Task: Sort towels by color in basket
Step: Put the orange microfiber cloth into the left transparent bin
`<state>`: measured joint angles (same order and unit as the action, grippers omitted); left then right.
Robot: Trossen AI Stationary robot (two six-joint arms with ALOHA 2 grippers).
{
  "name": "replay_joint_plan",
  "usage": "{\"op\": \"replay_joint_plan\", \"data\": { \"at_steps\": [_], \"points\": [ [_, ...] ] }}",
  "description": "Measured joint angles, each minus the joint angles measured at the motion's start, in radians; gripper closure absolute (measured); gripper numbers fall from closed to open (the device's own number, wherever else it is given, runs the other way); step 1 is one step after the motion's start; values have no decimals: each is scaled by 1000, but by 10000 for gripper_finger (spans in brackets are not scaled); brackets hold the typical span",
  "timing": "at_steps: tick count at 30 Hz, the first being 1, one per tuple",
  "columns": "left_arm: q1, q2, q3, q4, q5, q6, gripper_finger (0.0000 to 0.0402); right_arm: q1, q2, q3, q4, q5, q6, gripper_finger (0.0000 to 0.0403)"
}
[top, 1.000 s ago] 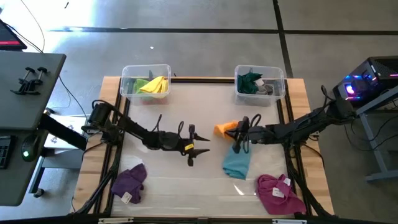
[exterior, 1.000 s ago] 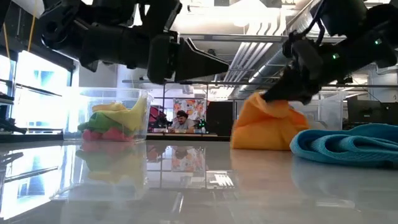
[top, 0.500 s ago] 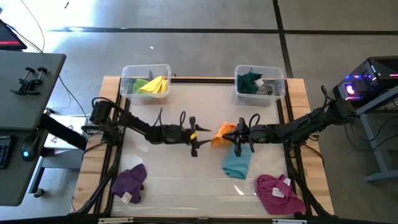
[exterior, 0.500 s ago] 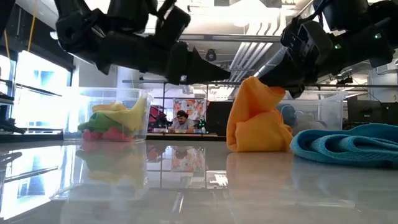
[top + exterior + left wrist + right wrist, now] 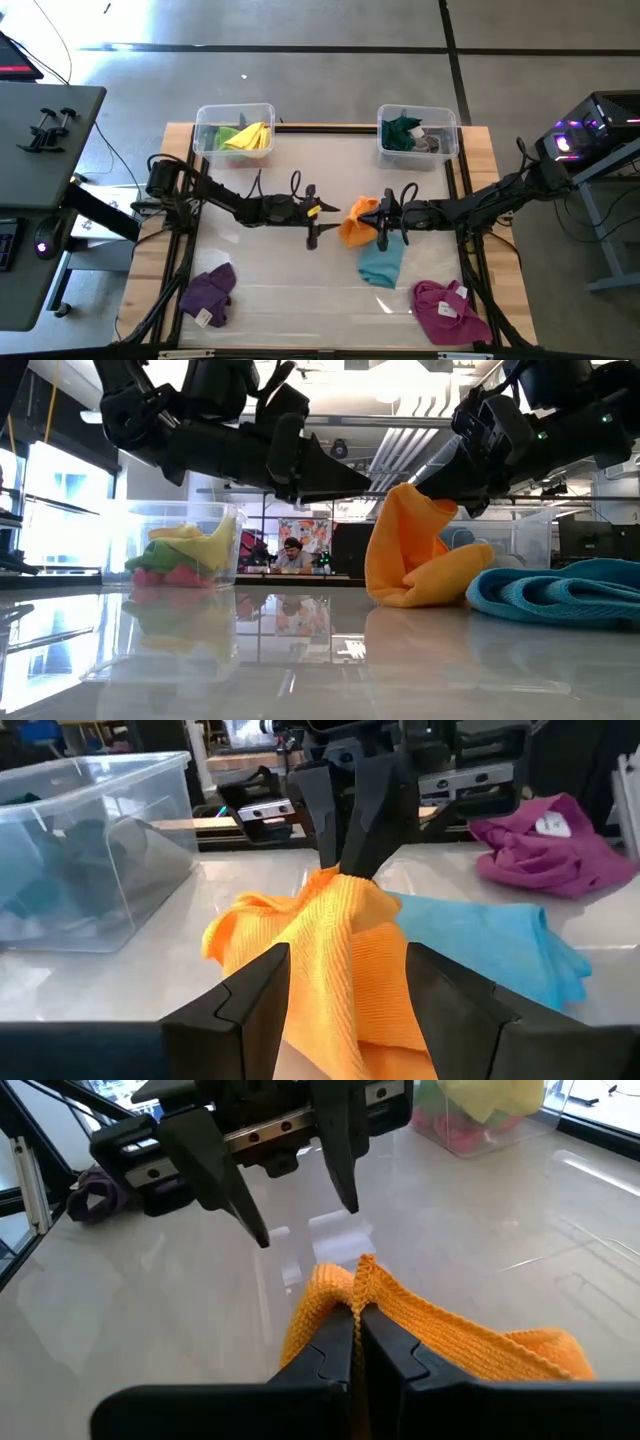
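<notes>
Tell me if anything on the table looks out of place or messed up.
Nothing stands out. The right hand holds the orange towel lifted mid-table, the open left hand faces it, and the light blue towel, purple towel and magenta towel lie crumpled, unsorted.

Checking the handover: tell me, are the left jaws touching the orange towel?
Apart: the right wrist view shows the open left gripper clear of the orange towel.

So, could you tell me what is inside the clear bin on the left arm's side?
Inside the bin: a yellow towel on top, a green towel beside it, a pink towel underneath. Anything lower is covered.
</notes>
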<state>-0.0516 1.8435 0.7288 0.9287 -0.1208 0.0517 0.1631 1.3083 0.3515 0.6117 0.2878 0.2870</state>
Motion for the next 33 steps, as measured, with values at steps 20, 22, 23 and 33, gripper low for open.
{"op": "replay_joint_plan", "data": {
  "at_steps": [20,22,23,33],
  "points": [
    [15,85,49,71,59,-48,171,0,4,0,-8,54,-8,397],
    [12,118,89,72,45,-42,173,-2,4,0,-5,54,-8,397],
    [10,139,112,70,26,-41,173,-2,4,0,-5,54,-8,397],
    [-4,261,197,-1,-160,-32,175,-2,4,0,-2,54,0,396]
  ]
}}
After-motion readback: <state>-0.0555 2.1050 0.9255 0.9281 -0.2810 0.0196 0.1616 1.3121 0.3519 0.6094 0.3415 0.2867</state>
